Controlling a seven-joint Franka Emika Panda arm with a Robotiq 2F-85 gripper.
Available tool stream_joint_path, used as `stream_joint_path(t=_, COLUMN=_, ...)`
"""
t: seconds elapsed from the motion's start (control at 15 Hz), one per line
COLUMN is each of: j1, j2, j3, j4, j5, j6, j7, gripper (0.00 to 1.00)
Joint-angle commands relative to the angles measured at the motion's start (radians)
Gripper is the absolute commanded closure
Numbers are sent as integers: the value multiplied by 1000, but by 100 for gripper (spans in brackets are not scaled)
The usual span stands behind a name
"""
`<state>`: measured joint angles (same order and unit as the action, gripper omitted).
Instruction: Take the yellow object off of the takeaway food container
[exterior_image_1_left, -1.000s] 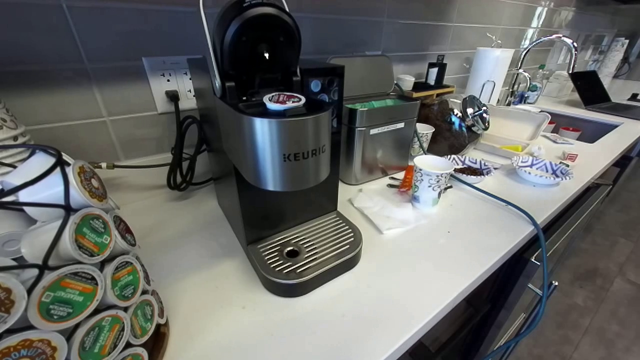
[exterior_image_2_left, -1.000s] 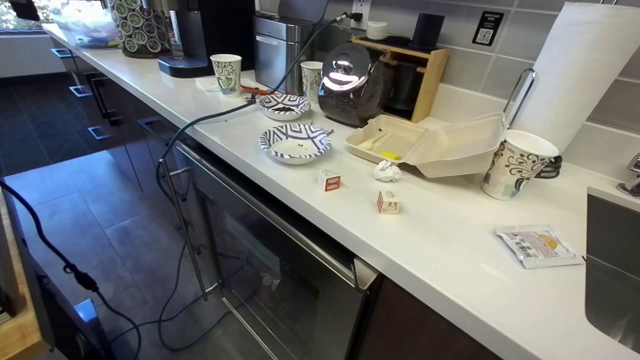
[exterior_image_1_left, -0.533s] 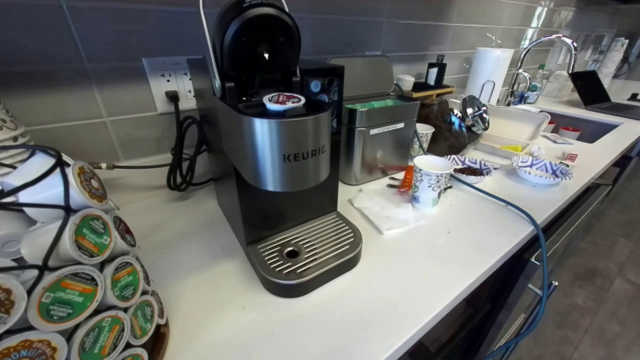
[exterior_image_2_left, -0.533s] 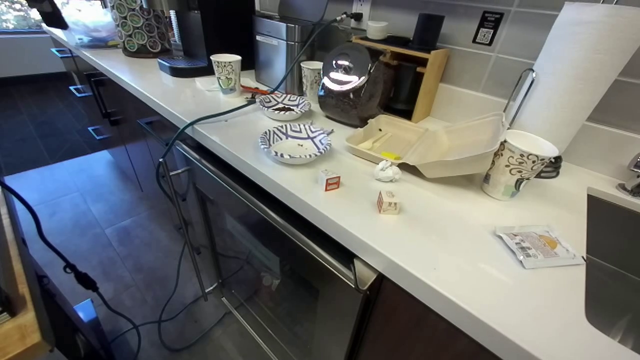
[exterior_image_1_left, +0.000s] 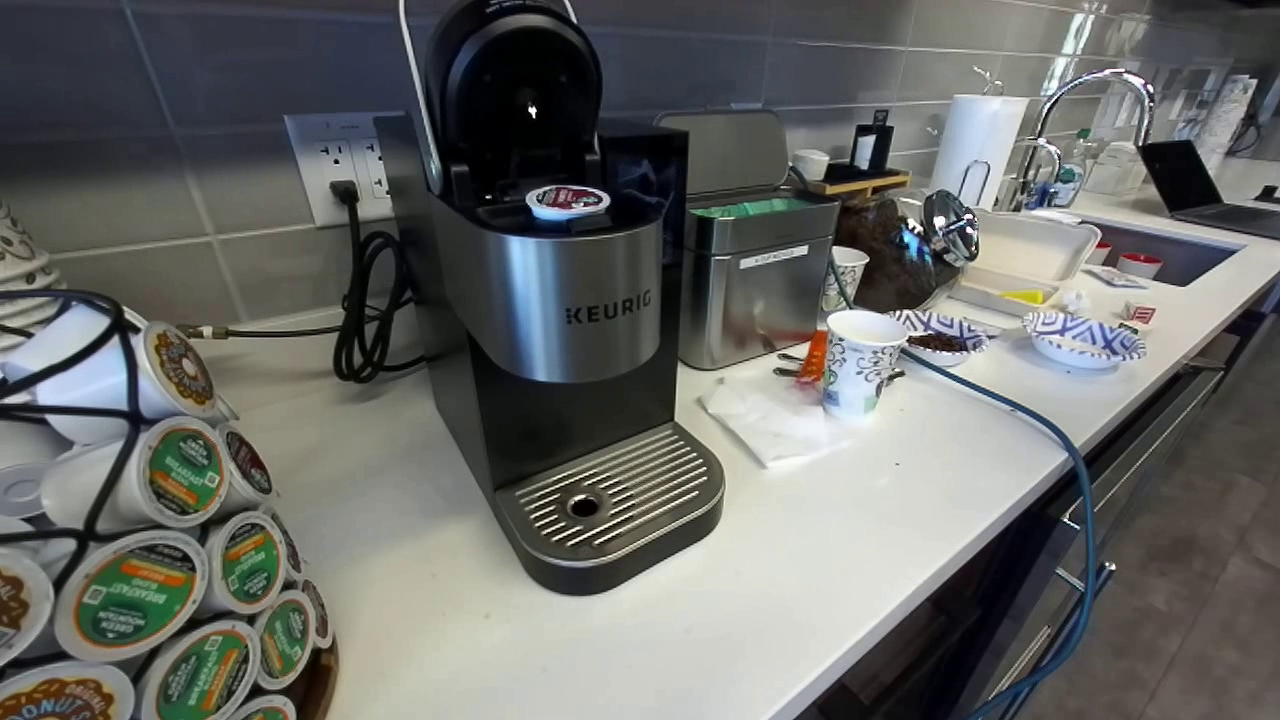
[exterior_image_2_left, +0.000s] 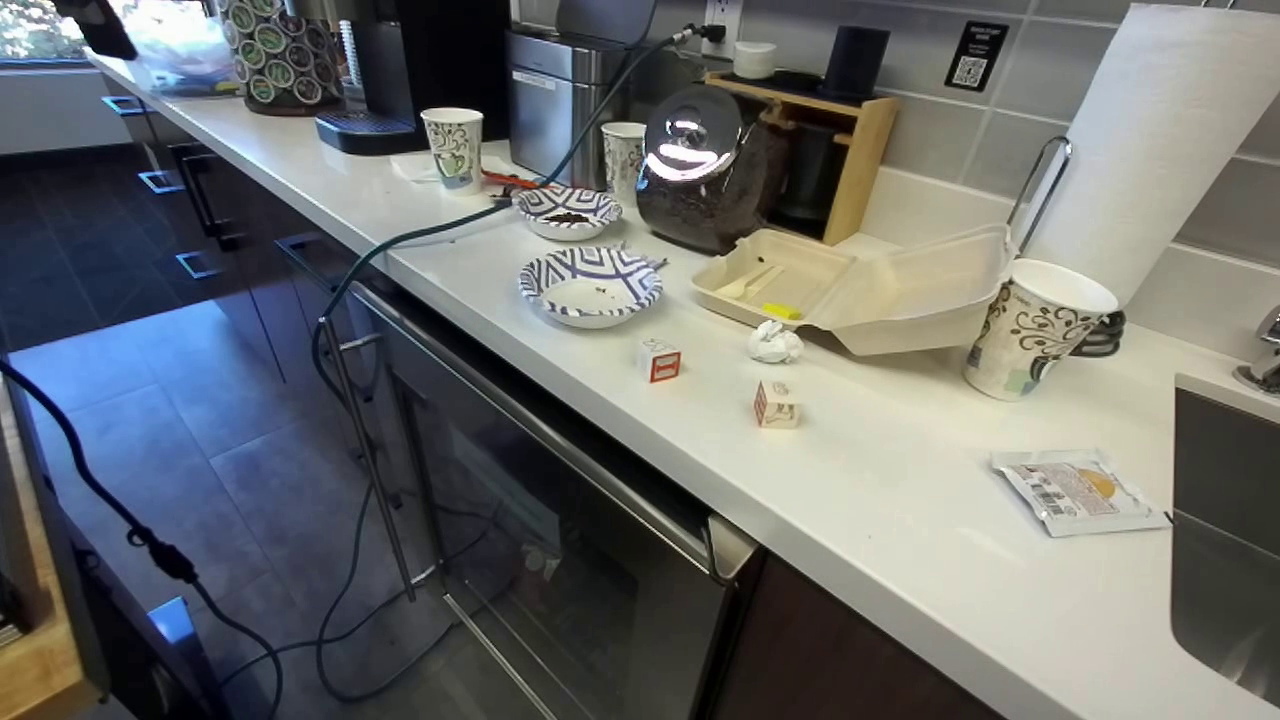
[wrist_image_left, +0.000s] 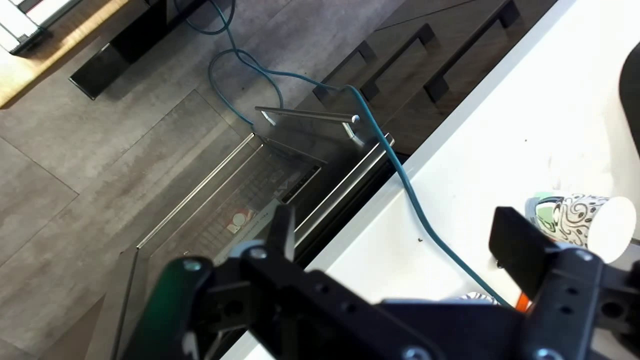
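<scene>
Gripper (wrist_image_left: 395, 227), empty, spread wide; clamshell takeaway container (exterior_image_2_left: 925, 290), holding one yellow block (exterior_image_2_left: 781, 312), could slide if a grasp snags its rim.

Both exterior views look along the counter (exterior_image_1_left: 760, 560) from opposite directions. In an exterior view, the coffee machine (exterior_image_1_left: 560, 300) is very near and the sink (exterior_image_1_left: 1200, 262) far, toward 3 o'clock. In an exterior view, the paper towel roll (exterior_image_2_left: 1150, 150) is near at 2 o'clock, the coffee machine far at 11 o'clock. Both exterior views share the takeaway food container (exterior_image_2_left: 890, 290). The wrist view looks steeply down, with the floor (wrist_image_left: 150, 115) at 10 o'clock; the blue cable (wrist_image_left: 421, 215) is in all views.
</scene>
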<state>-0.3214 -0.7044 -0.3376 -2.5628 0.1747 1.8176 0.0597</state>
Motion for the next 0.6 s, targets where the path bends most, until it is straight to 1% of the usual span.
stream_joint_path(t=0.0, j1=-24, j2=-1, j3=29, j4=-22, j5=-7, j6=134, j7=-10, gripper=0)
stream_joint_path(t=0.07, j1=-34, j2=31, j3=39, j4=-7, j5=-42, j6=195, j7=-6, gripper=0)
stream_joint_path(t=0.2, j1=-31, j2=117, j3=24, j4=44, j5=-94, j6=338, j7=-47, gripper=0)
stream_joint_path(t=0.27, j1=-30, j2=192, j3=6, j4=98, j5=-132, j6=398, j7=-78, gripper=0)
stream_joint_path(t=0.33, j1=-31, j2=236, j3=-2, j4=127, j5=-162, j6=464, j7=-95, gripper=0)
stream_joint_path(t=0.53, j1=-19, j2=402, j3=-36, j4=272, j5=-224, j6=608, j7=-183, gripper=0)
